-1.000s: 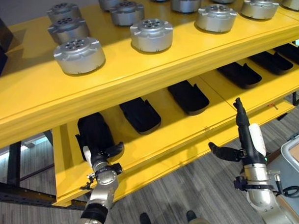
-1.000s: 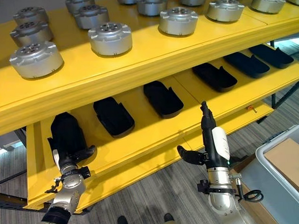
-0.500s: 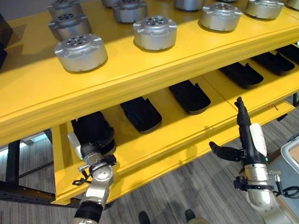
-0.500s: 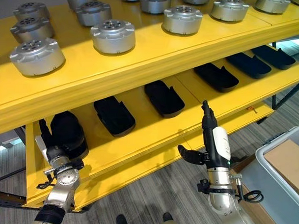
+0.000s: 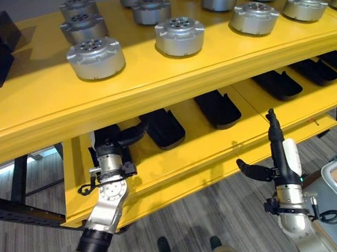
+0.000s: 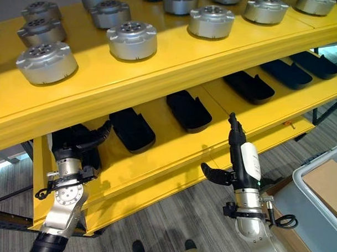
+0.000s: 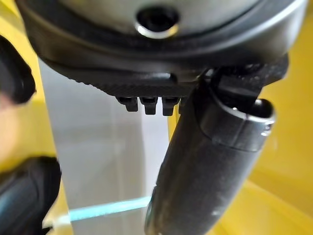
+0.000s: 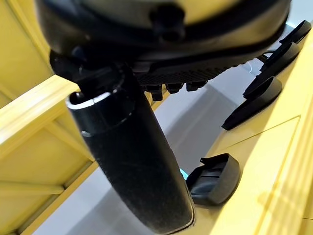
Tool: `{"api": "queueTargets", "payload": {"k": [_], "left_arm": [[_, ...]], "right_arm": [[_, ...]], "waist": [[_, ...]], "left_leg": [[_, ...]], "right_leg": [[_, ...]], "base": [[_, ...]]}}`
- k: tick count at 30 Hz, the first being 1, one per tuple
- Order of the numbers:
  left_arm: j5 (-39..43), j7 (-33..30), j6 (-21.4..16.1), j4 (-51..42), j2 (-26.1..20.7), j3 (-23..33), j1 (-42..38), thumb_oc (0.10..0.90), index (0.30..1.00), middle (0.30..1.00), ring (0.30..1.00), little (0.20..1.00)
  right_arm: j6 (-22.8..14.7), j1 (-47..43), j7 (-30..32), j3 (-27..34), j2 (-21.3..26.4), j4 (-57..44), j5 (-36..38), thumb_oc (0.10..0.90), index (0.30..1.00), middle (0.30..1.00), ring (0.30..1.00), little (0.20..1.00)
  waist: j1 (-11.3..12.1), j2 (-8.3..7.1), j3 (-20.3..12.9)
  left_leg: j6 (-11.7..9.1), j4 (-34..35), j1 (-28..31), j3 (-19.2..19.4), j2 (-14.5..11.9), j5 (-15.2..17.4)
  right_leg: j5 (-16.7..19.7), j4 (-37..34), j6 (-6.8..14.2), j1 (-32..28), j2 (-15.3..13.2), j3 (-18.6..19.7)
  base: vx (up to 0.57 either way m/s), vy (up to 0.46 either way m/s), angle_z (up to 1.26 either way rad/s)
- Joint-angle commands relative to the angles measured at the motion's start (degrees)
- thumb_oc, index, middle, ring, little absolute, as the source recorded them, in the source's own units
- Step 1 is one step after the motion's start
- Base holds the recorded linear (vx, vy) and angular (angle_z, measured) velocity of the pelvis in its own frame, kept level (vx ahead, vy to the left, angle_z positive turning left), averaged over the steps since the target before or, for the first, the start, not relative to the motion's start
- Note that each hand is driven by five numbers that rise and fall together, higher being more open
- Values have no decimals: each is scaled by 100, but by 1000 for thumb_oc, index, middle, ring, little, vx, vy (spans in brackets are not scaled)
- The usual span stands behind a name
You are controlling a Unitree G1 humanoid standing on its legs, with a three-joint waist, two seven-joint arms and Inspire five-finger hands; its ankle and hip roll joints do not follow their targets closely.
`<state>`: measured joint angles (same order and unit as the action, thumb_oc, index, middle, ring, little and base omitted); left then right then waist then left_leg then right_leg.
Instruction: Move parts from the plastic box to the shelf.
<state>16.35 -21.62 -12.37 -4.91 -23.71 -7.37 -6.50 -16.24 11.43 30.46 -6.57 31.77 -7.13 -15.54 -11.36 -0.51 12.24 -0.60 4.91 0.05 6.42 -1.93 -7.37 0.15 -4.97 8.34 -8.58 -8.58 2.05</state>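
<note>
I see the yellow shelf (image 5: 41, 116) in two tiers. The top tier carries a spread of round silver parts (image 5: 179, 36). The lower tier carries a row of black tray-shaped parts (image 5: 216, 108), each lying flat and apart from its neighbours.

My left hand (image 6: 80, 141) is at the left end of the lower tier, reaching in under the top board over the leftmost black part (image 6: 132, 129). Its thumb points toward the second black part from the left, and a dark mass sits just behind the hand (I cannot tell whether that is another part or the hand's own bulk). The fingers are open under the board.

My right hand (image 5: 275, 150) stands in front of the lower tier's edge, fingers straight and pointing up, thumb stuck out to the side, grasping nothing and touching nothing.

The grey plastic box (image 6: 304, 194) sits at lower right, near my right arm, with a brown flat piece (image 6: 330, 180) inside it.
</note>
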Motion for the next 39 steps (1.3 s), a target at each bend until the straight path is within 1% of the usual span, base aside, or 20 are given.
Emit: {"api": "queueTargets", "payload": {"k": [1, 5, 9, 11, 12, 13, 14, 15, 16, 17, 21, 23, 24, 26, 28, 30, 32, 34, 36, 39], "left_arm": [[600, 1331, -191, -460, -385, 4, -251, 900, 1000, 1000, 1000, 1000], [1155, 2448, 38, -785, -534, -127, 39, 900, 1000, 1000, 1000, 1000], [2324, 4103, 364, -1092, -855, -410, 271, 900, 1000, 1000, 1000, 1000], [2551, 4479, 481, -1150, -916, -456, 319, 900, 1000, 1000, 1000, 1000], [3288, 5636, 1100, -1228, -944, -762, 350, 900, 1000, 1000, 1000, 1000], [3400, 5823, 1227, -1223, -932, -795, 346, 900, 1000, 1000, 1000, 1000], [3486, 6023, 1273, -1225, -898, -851, 346, 900, 1000, 1000, 1000, 1000], [3763, 6402, 1085, -1244, -875, -1010, 356, 900, 1000, 1000, 1000, 1000], [4093, 6548, 1418, -1132, -824, -1149, 268, 900, 1000, 1000, 1000, 1000], [4162, 6624, 1489, -1067, -808, -1154, 249, 900, 1000, 1000, 1000, 1000], [4002, 7177, 1386, -1036, -857, -1103, 539, 900, 1000, 1000, 1000, 1000], [3967, 7325, 1372, -1074, -848, -1067, 642, 900, 1000, 1000, 1000, 1000], [3971, 7603, 1446, -1087, -850, -967, 782, 900, 1000, 1000, 1000, 1000], [3977, 7748, 1470, -1043, -833, -881, 865, 900, 1000, 1000, 1000, 1000], [4049, 7828, 1411, -1051, -854, -835, 909, 900, 1000, 1000, 1000, 1000], [4198, 7775, 1289, -1047, -875, -856, 926, 900, 1000, 1000, 1000, 1000], [4233, 7754, 1248, -1048, -842, -809, 900, 900, 1000, 1000, 1000, 1000], [4303, 7883, 1267, -1032, -849, -748, 821, 900, 1000, 1000, 1000, 1000], [4354, 7951, 1371, -959, -841, -763, 716, 900, 1000, 1000, 1000, 1000], [4160, 7698, 1225, -858, -817, -875, 645, 900, 1000, 1000, 1000, 1000]], "right_arm": [[-366, -327, 94, 536, -22, -816, 293, 900, 1000, 1000, 1000, 1000], [-411, -347, -27, 586, -4, -867, 630, 900, 1000, 1000, 1000, 1000], [-508, -539, -293, 479, 142, -851, 1142, 900, 1000, 1000, 1000, 1000], [-534, -591, -380, 438, 178, -843, 1281, 900, 1000, 1000, 1000, 1000], [-555, -783, -700, 291, 235, -817, 1610, 900, 1000, 1000, 1000, 1000], [-564, -814, -775, 269, 240, -803, 1669, 900, 1000, 1000, 1000, 1000], [-574, -860, -855, 223, 246, -769, 1774, 900, 1000, 1000, 1000, 1000], [-646, -967, -1165, 91, 258, -677, 2053, 900, 1000, 1000, 1000, 1000], [-675, -1159, -1553, -124, 245, -609, 2216, 900, 1000, 1000, 1000, 1000], [-659, -1184, -1650, -178, 271, -648, 2228, 900, 1000, 1000, 1000, 1000], [-531, -1158, -2360, -204, 346, -889, 2474, 900, 1000, 1000, 1000, 1000], [-513, -1118, -2460, -172, 363, -913, 2514, 900, 1000, 1000, 1000, 1000], [-463, -1003, -2735, -82, 419, -979, 2703, 900, 1000, 1000, 1000, 1000], [-397, -921, -3298, -1, 437, -984, 3109, 900, 1000, 1000, 1000, 1000], [-380, -914, -3478, 19, 447, -959, 3307, 900, 1000, 1000, 1000, 1000], [-342, -968, -3834, -45, 453, -907, 3639, 900, 1000, 1000, 1000, 1000], [-293, -937, -4164, -59, 458, -949, 3859, 900, 1000, 1000, 1000, 1000], [-212, -807, -4500, 38, 469, -1061, 4061, 900, 1000, 1000, 1000, 1000], [-128, -768, -4480, 81, 446, -1090, 4046, 900, 1000, 1000, 1000, 1000], [15, -724, -4745, 165, 397, -1042, 4321, 900, 1000, 1000, 1000, 1000]], "waist": [[313, -2, -311], [403, 29, -313], [508, 123, -304], [529, 150, -308], [557, 198, -300], [557, 205, -296], [563, 217, -295], [570, 246, -295], [571, 271, -284], [577, 289, -280], [602, 400, -189], [597, 422, -164], [553, 455, -115], [543, 456, -53], [528, 432, -41], [547, 367, -81], [564, 325, -100], [461, 256, -140], [395, 247, -163], [291, 229, -214]], "left_leg": [[-94, 9, 525, 31, -366, 808], [-113, 9, 481, -28, -382, 791], [-172, 9, 416, -124, -442, 718], [-187, 9, 402, -143, -459, 699], [-237, 9, 357, -197, -511, 626], [-244, 9, 354, -202, -518, 619], [-255, 9, 345, -213, -529, 604], [-290, 9, 321, -260, -557, 562], [-343, 9, 306, -318, -610, 487], [-358, 9, 295, -349, -628, 463], [-467, 9, 179, -515, -775, 264], [-488, 9, 156, -448, -799, 222], [-531, 9, 102, -129, -842, 124], [-544, -45, 89, 65, -809, 95], [-504, -240, 110, 186, -780, 213], [-388, -598, 138, 42, -620, 504], [-332, -865, 116, -57, -527, 625], [-286, -1191, 153, 316, -606, 715], [-273, -1079, 223, 496, -636, 725], [-217, -667, 509, 598, -578, 743]], "right_leg": [[9, 337, -23, 478, 3, -230], [13, 294, -42, 454, 10, -319], [-29, 302, -108, 437, 53, -461], [-46, 308, -129, 432, 65, -501], [-94, 356, -208, 440, 127, -572], [-102, 363, -218, 440, 134, -580], [-118, 377, -233, 438, 144, -601], [-154, 409, -266, 437, 180, -634], [-207, 474, -347, 433, 251, -646], [-236, 500, -366, 435, 267, -648], [-382, 741, -478, 491, 336, -646], [-395, 768, -483, 491, 330, -711], [-397, 777, -484, 459, 295, -887], [-427, 816, -479, 414, 256, -969], [-427, 844, -475, 413, 195, -1006], [-378, 898, -483, 500, 139, -899], [-358, 944, -499, 534, 131, -852], [-330, 1039, -491, 561, 68, -924], [-294, 1054, -448, 559, 22, -969], [-209, 1005, -318, 532, -45, -849]], "base": [[-54, -61, 9], [-60, -60, 11], [-91, -90, 8], [-92, -102, 11], [-102, -119, 9], [-103, -120, 11], [-55, -86, 7], [-72, -160, 6], [-65, -175, 5], [-41, -167, 9], [-29, -92, 20], [-45, -26, 23], [-72, -13, 27], [-95, 21, 66], [-83, 60, 50], [-71, 77, 7], [-46, 90, -4], [-57, 171, 4], [-23, 236, 18], [20, 232, 13]]}}
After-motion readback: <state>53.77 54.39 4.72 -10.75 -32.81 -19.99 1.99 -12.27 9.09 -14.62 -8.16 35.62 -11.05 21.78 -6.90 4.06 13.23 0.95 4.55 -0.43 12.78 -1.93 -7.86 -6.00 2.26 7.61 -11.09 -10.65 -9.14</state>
